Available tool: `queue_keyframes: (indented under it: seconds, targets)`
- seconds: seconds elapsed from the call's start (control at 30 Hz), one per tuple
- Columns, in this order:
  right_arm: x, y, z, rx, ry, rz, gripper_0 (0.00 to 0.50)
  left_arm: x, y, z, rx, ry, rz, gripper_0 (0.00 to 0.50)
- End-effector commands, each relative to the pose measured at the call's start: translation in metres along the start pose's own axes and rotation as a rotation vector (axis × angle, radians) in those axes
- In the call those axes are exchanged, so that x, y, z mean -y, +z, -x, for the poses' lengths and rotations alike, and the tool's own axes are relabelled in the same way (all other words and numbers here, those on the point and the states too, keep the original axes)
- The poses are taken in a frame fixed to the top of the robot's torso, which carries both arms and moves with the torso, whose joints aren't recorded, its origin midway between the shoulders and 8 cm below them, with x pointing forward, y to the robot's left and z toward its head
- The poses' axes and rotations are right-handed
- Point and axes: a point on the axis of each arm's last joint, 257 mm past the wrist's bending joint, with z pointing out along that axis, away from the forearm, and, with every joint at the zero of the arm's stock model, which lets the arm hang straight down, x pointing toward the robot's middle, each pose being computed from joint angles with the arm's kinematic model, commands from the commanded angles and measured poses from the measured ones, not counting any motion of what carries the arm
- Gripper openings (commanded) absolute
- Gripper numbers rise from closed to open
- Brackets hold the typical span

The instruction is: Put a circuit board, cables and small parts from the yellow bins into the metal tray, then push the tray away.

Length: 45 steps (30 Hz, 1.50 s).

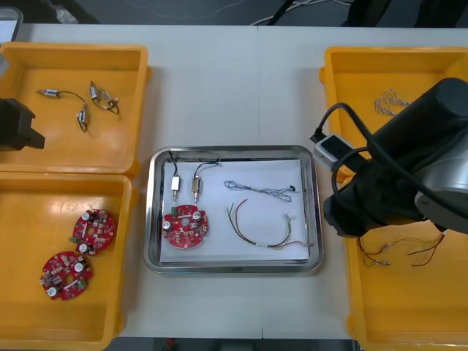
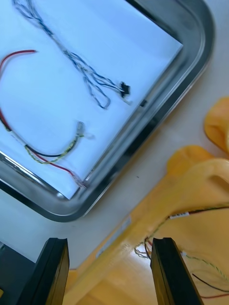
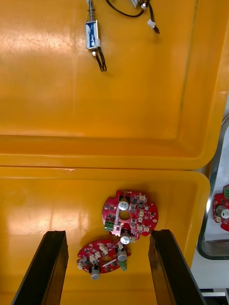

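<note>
Overhead, a pale bench (image 1: 227, 88) runs to a dark floor (image 1: 190, 9) beyond its far edge. At the left, the left pincer (image 3: 107, 238) hangs released, holding nothing, above the near left bin (image 1: 29, 322) and its two spare boards (image 1: 93, 232); the far left bin (image 1: 58, 146) holds small metal parts (image 1: 99, 95) on black cables (image 1: 69, 93). In the middle, the tray (image 1: 157, 219) carries a circuit board (image 1: 184, 225), two metal parts (image 1: 176, 185), a blue and white cable (image 1: 259, 190) and a red and yellow cable (image 1: 256, 234). At the right, the right pincer (image 2: 107, 248) stands released over the rim of the near right bin (image 1: 395, 314), just beside the tray; thin cables (image 1: 409, 252) lie inside.
</note>
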Motion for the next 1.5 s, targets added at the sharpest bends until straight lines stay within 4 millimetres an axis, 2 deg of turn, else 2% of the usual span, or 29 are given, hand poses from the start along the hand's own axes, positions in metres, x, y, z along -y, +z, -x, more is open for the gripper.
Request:
queue_keyframes:
  seconds: [0.03,0.53,0.93,1.13,1.33,1.5]
  targets:
    - [-0.028,0.003,0.028,0.037,-0.181,0.006,0.500,-0.020,-0.016,0.001,0.028,0.043,0.043,0.500]
    - [-0.098,0.042,0.052,0.031,-0.493,0.003,0.500,-0.027,-0.019,0.000,0.031,0.047,0.039,0.500]
    - [-0.146,0.068,0.037,0.026,-0.724,-0.026,0.500,-0.031,-0.017,-0.002,0.028,0.046,0.050,0.500]
    - [-0.168,0.086,0.033,0.006,-0.785,-0.025,0.500,-0.034,-0.016,-0.002,0.029,0.043,0.060,0.500]
    - [-0.187,0.096,0.032,-0.014,-0.808,-0.005,0.500,-0.036,-0.016,-0.002,0.030,0.049,0.064,0.500]
    - [-0.194,0.101,0.028,-0.034,-0.824,0.007,0.500,-0.035,-0.016,-0.003,0.027,0.052,0.062,0.500]
